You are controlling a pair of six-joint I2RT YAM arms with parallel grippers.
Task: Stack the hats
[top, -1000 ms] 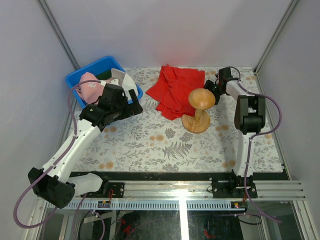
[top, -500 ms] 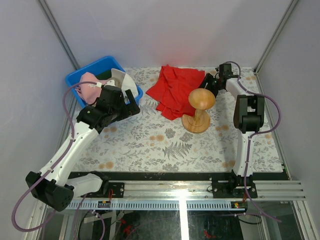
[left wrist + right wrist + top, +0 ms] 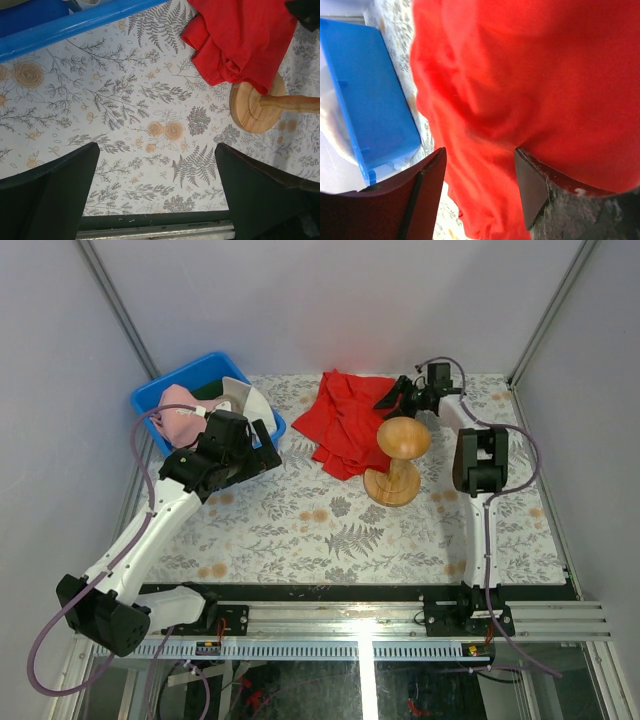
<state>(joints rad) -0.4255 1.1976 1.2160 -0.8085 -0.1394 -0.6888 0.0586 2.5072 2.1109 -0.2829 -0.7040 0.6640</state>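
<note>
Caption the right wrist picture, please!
The right gripper, jaws apart, over a crumpled red cloth; blue plastic bin beyond.

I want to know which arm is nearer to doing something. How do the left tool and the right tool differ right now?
The left tool hangs over the bare patterned table beside the blue bin, while the right tool points at the red cloth, which fills its view. The left tool's jaws stand wide apart; the right tool's jaws seem less spread. What they share: both are open, and neither visibly grips anything.
</note>
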